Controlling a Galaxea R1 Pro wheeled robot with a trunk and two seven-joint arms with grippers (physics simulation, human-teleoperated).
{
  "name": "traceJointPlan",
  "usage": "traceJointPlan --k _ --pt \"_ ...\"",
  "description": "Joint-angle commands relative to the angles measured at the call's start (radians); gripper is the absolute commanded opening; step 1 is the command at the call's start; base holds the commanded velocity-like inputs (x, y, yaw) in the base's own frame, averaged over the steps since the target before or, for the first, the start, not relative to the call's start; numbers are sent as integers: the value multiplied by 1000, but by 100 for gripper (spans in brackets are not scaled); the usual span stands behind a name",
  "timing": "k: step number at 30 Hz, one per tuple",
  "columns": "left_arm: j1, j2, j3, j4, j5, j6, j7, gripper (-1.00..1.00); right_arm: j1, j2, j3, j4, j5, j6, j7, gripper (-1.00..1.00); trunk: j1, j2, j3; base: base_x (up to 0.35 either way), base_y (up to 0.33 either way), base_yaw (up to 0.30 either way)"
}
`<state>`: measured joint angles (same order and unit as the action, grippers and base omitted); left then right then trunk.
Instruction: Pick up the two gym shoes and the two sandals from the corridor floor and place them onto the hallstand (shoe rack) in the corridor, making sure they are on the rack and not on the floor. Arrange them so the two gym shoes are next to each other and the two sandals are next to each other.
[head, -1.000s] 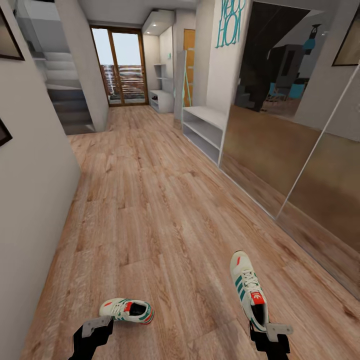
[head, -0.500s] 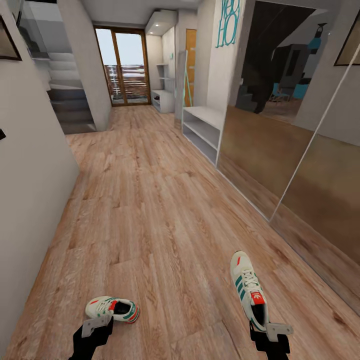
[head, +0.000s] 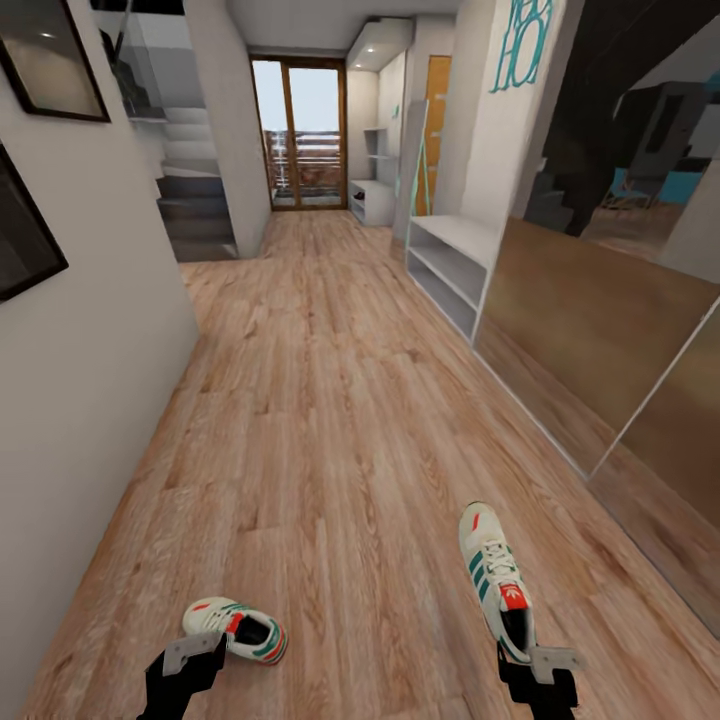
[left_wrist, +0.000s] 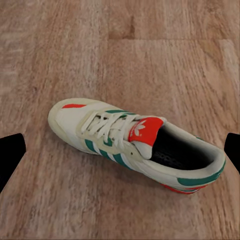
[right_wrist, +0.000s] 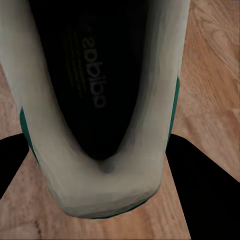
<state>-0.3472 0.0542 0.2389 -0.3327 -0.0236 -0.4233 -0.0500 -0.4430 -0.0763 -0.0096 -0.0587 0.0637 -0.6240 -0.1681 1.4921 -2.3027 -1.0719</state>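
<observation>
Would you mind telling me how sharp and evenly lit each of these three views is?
Head view: wide-angle, walls lean outward, even light, the glossy brown wall panel mirrors the room. Left wrist view: the cream-white green-striped sneaker is crisp, softly shadowed along its lower side. Right wrist view: the other sneaker's heel is soft and blurry from closeness.

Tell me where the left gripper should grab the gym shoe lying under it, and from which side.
Probably come from above onto the left gym shoe and pinch across its heel collar. It lies upright on the corridor floor, opening upward, rim exposed. The left gripper hangs over it with fingers spread wide.
</observation>
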Motion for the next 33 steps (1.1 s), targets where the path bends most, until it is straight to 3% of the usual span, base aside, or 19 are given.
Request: traceJointPlan --k 1,11,19,33 --pt "-1 -1 7 1 -2 -3 -5 100 0 5 -1 0 6 -2 -8 -100 0 0 -1 38 -3 279" --pt "-1 -1 7 1 -2 -3 -5 100 0 19 -3 0 5 -3 -10 -100 0 0 1 8 -1 271" --pt "-1 -1 7 1 -2 -3 -5 100 0 19 -3 -1 5 -3 -8 -100 0 0 1 13 -1 20" --pt "-1 -2 5 1 -2 -5 -5 100 0 19 -3 -1 5 -3 -8 -100 0 0 1 226 -179 220"
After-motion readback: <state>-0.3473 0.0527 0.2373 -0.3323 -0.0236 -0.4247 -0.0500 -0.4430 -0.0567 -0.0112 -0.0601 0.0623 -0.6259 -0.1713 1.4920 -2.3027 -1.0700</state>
